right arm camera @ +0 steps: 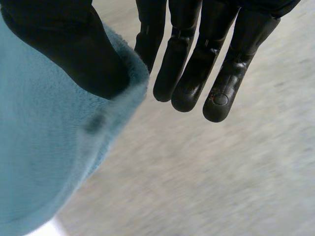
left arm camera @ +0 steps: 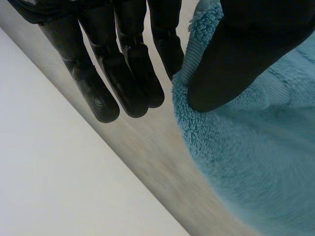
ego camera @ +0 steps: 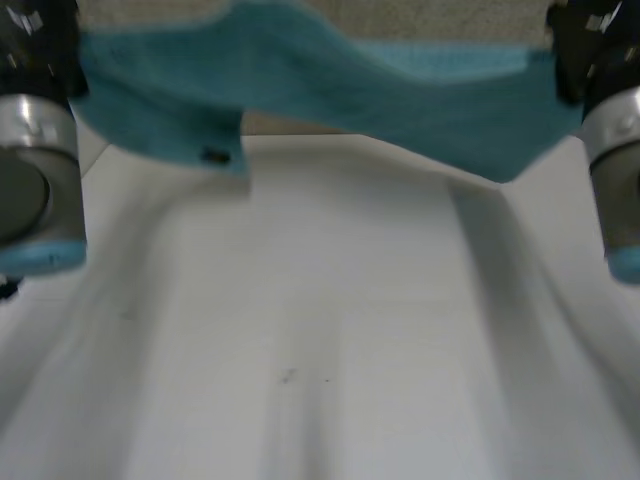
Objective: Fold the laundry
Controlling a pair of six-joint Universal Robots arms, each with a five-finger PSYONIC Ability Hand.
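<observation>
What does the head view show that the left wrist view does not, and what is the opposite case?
Head view only: the teal towel hanging stretched from the left arm to the right arm. Left wrist view only: the left hand, its thumb pinching the towel's edge, other fingers straight. Both: the towel and the white table.

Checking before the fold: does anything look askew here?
The towel, held by the left hand and right hand, hangs unevenly above the table: its lower edge steps down in a flap near the left hand.
</observation>
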